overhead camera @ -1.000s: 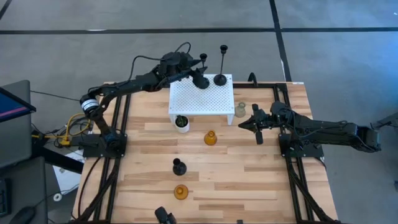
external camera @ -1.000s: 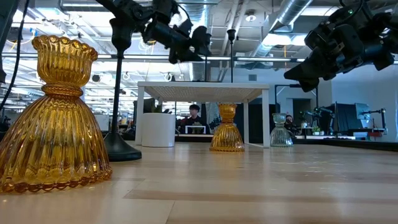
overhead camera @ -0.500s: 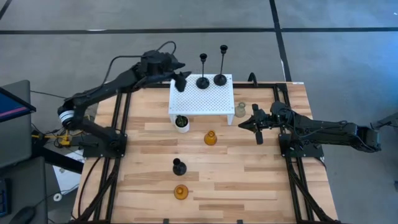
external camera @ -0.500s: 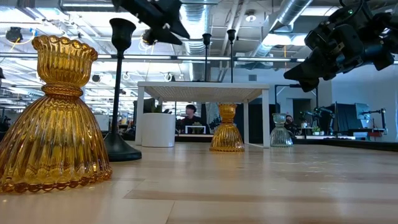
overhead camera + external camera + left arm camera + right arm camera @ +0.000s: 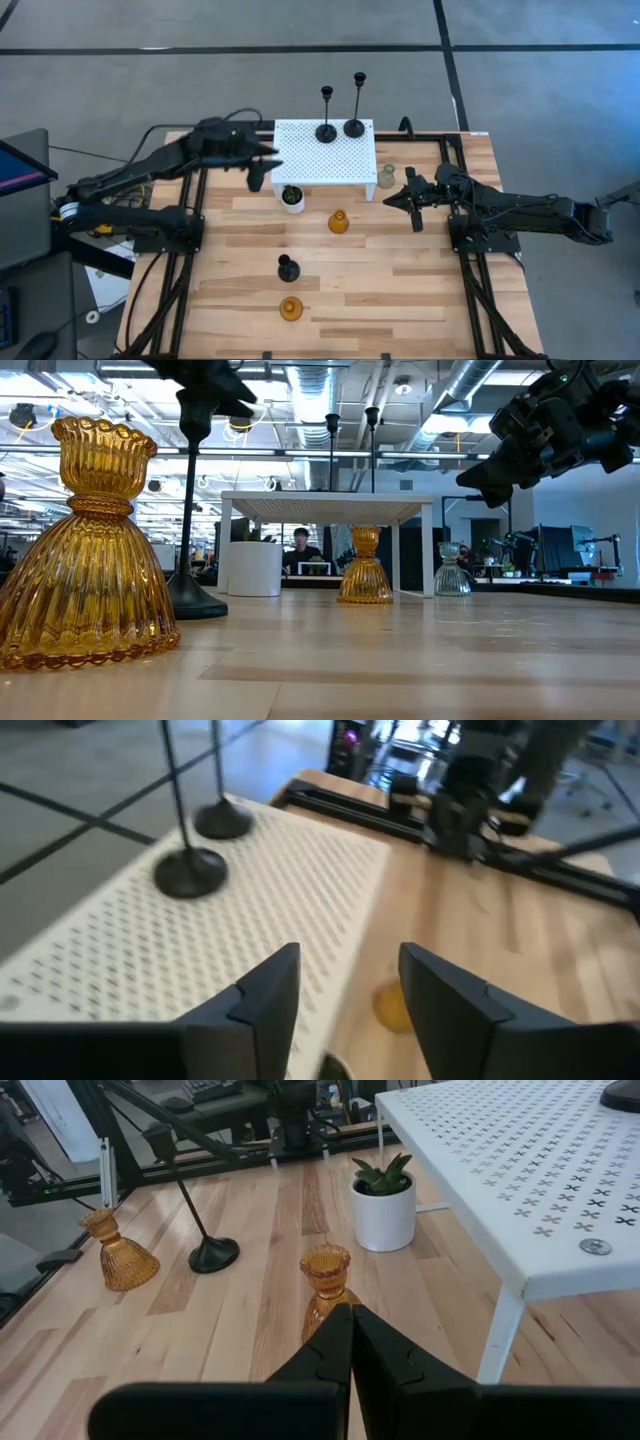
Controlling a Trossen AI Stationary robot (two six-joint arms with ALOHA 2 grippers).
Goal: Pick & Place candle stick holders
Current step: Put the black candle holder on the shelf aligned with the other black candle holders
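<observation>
The left gripper [image 5: 258,176] has pulled back off the white perforated stand [image 5: 325,160], part open and empty. Two black stemmed holders [image 5: 326,131] now stand there; one remains on the table. The right gripper [image 5: 392,200] waits, clamped shut on nothing.

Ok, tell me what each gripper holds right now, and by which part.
Nothing is held. The left gripper hangs open and empty beside the white stand. The right gripper is shut on nothing, above the table.

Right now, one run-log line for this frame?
left gripper: jaws open, empty, beside white perforated stand | right gripper: shut, waiting | two tall black candle holders on stand
</observation>
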